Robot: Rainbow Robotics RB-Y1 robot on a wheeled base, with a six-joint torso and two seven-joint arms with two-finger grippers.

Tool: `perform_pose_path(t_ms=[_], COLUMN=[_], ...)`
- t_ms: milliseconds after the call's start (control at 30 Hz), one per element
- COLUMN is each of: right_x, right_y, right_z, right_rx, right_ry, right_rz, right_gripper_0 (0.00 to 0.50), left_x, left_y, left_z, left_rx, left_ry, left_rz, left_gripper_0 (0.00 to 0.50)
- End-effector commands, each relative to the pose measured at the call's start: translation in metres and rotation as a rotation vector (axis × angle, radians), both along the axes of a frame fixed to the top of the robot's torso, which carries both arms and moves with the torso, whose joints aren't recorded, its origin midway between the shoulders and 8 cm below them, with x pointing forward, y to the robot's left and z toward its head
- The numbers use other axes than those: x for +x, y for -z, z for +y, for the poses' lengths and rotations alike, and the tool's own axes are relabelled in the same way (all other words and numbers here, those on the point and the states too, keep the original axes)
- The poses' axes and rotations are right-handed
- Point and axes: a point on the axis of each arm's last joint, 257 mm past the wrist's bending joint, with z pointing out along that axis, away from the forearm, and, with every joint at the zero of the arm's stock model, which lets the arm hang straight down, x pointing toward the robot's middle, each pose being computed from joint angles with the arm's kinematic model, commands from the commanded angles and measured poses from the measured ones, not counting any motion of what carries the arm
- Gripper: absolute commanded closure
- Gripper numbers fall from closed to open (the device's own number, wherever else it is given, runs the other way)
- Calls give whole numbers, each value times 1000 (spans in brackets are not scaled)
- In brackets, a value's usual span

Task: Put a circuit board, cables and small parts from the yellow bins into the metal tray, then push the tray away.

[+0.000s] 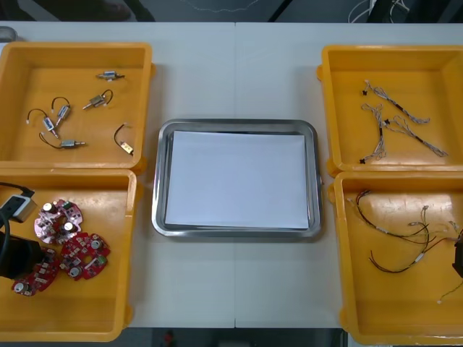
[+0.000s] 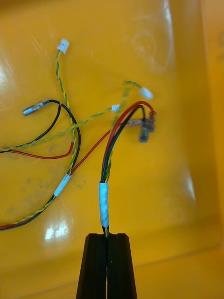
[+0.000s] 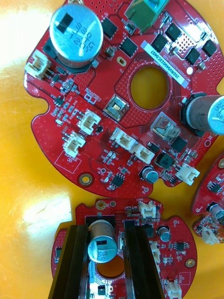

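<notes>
Three round red circuit boards lie in the near-left yellow bin (image 1: 79,318). My left gripper (image 1: 27,273) (image 3: 106,229) is down on the nearest circuit board (image 1: 32,280) (image 3: 179,243), its fingers shut on either side of the board's silver capacitor (image 3: 101,245). Another circuit board (image 3: 126,103) lies just beyond. My right gripper (image 1: 458,256) (image 2: 106,236) is in the near-right bin (image 1: 391,318), shut on a red, black and yellow cable bundle (image 2: 104,201) (image 1: 398,235) just below its white tape. The metal tray (image 1: 235,124), white inside, sits between the bins.
The far-left bin (image 1: 76,50) holds several small metal parts (image 1: 65,112) with black leads. Twisted blue and white cables (image 1: 398,123) lie in the far-right bin (image 1: 391,54). More loose cables (image 2: 56,135) spread beside the held bundle.
</notes>
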Motion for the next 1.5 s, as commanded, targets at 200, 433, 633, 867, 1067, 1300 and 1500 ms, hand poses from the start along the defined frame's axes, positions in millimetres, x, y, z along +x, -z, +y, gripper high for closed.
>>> perform_pose_path(t_ms=[200, 433, 633, 867, 1067, 1300, 1500], right_x=[-1, 6, 7, 6, 12, 20, 20], right_y=[-69, -105, -127, -142, -153, -158, -154], right_z=[8, 26, 42, 70, 89, 107, 120], right_rx=[-72, -103, -138, -152, -162, -199, -209], right_ry=[-56, -128, -245, -396, -477, -561, -616], right_rz=[-39, -100, -123, -130, -149, -146, -131], right_gripper_0=[500, 500, 500, 500, 500, 500, 500], left_x=[-19, -20, -11, 1, 17, 35, 46], left_y=[-51, -89, -124, -155, -164, -170, -170], left_z=[24, 17, -4, -40, -82, -142, -187], left_rx=[70, 93, 120, 163, 177, 170, 183], left_ry=[1, 34, 97, 198, 311, 386, 448], left_rz=[21, -3, -28, -52, -62, -72, -77], left_gripper_0=[500, 500, 500, 500, 500, 500, 500])
